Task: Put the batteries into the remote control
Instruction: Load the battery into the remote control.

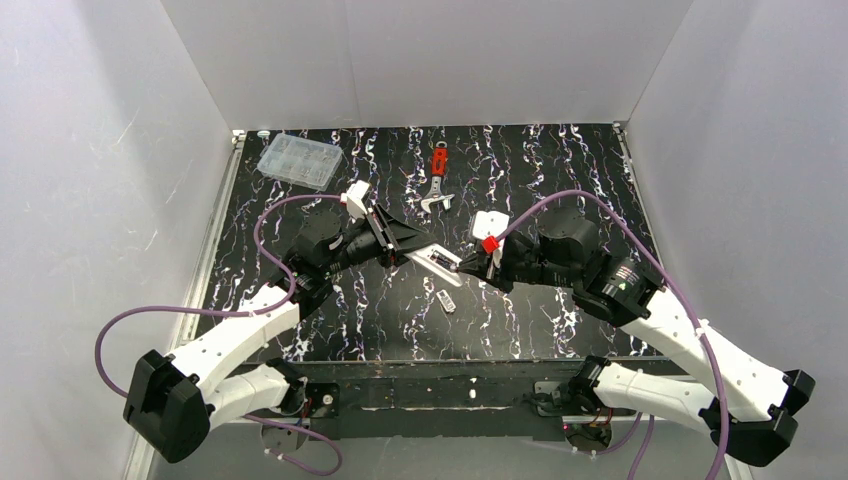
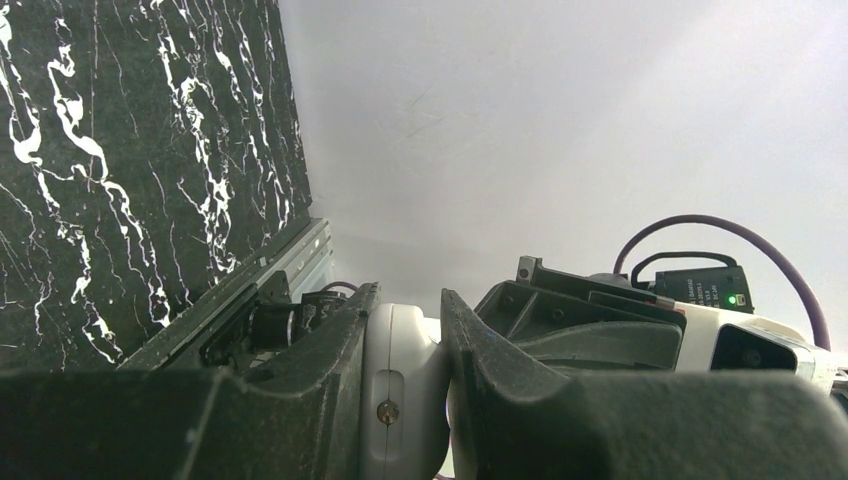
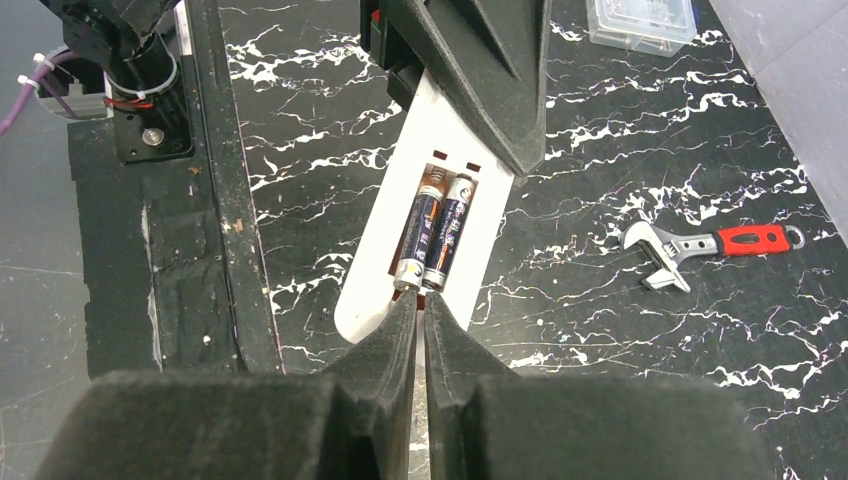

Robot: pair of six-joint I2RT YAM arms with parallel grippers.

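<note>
Remote control [image 3: 375,262]: lying back-side up over the middle of the counter [image 1: 560,190], being held at one end. Its open recess is facing the right wrist camera.
Batteries [image 3: 437,235]: two are sitting side by side in the recess, lengthwise along the remote control. The left one is looking slightly raised at its near end; whether it is fully seated I cannot tell.
Left gripper [image 1: 410,245]: clamping the far end of the remote control. Its fingers [image 2: 330,380] are pressing on both sides of the white body.
Right gripper [image 3: 420,310]: sitting at the free end of the remote control, tips right at the near ends of the batteries. Its fingers [image 3: 385,350] are standing almost together, showing only a thin slit, with nothing caught between them. Whether the tips are touching a battery I cannot tell.
Small loose piece [image 1: 447,301]: lying flat on the counter just on the near side of the remote control.
Wrench [image 3: 700,247]: red-handled, lying on the counter beyond the remote control, well apart from it.
Clear compartment box [image 1: 299,160]: sitting far beyond the remote control and to its left, near the back corner.
</note>
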